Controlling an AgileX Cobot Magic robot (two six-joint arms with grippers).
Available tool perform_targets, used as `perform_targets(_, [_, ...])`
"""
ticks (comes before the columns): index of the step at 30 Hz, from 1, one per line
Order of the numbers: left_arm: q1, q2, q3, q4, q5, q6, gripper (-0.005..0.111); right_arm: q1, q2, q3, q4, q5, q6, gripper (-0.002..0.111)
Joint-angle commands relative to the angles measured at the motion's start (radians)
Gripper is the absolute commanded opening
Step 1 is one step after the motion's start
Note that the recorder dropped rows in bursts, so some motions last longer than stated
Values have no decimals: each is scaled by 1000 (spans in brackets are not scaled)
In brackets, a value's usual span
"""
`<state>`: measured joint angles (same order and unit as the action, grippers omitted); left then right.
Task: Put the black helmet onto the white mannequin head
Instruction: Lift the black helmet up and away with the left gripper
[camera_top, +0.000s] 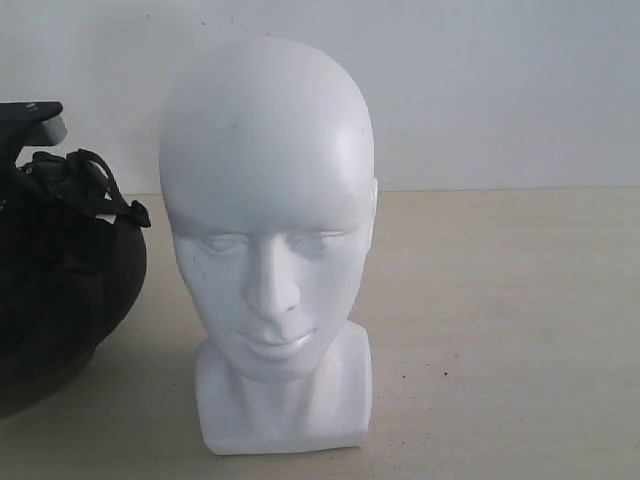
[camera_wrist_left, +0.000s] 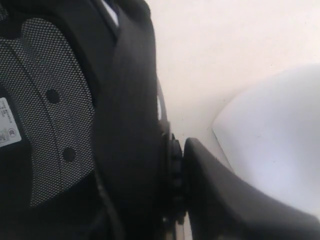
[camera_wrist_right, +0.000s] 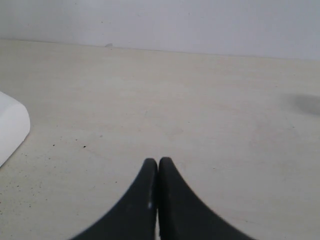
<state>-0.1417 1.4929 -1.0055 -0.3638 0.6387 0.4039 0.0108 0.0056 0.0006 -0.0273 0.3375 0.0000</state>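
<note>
The white mannequin head (camera_top: 268, 230) stands upright on its blocky neck base in the middle of the table, facing the exterior camera. To its left, partly cut off by the frame edge, the black helmet (camera_top: 60, 290) rests low by the table, apart from the head. The left wrist view shows the helmet's mesh lining (camera_wrist_left: 50, 100) and small white label (camera_wrist_left: 7, 127). My left gripper (camera_wrist_left: 170, 165) is shut on the helmet's side wall; only the outer finger (camera_wrist_left: 210, 180) shows. The head's white surface (camera_wrist_left: 280, 140) lies close beside it. My right gripper (camera_wrist_right: 158, 165) is shut on nothing, above bare table.
A beige table (camera_top: 500, 330) runs back to a white wall (camera_top: 480, 80). The black left arm with cables (camera_top: 50, 150) sits on top of the helmet. A white corner of the mannequin's base (camera_wrist_right: 10, 127) shows in the right wrist view.
</note>
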Motion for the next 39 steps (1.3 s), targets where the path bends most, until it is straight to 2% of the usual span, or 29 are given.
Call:
perform_targets(1, [-2,-60,-7,10,-82,7,4,1,-6,-1,-5,-4,0,0])
perform_targets(12, [-10,-203,-7,-52,-283,99,4,1,-6,-1,-5,-4,0,0])
perform_targets(20, [-10,-330,3,-179,-474,244,4,1,-6,-1,-5,-4,0,0])
perform_targets(27, [-10,-441,56,-179,-654,244,4,1,-6,-1,-5,-4,0,0])
perform_targets(33, [-10,-546,128,-177,-747,232,4,1,-6,-1,-5,-4,0,0])
perform_targets(37, [-10,-622,194,-170,-854,164,4,1,-6,-1,-5,-4,0,0])
perform_targets(39, [-10,-667,230,-118,-903,94,4,1,-6,-1,-5,-4,0,0])
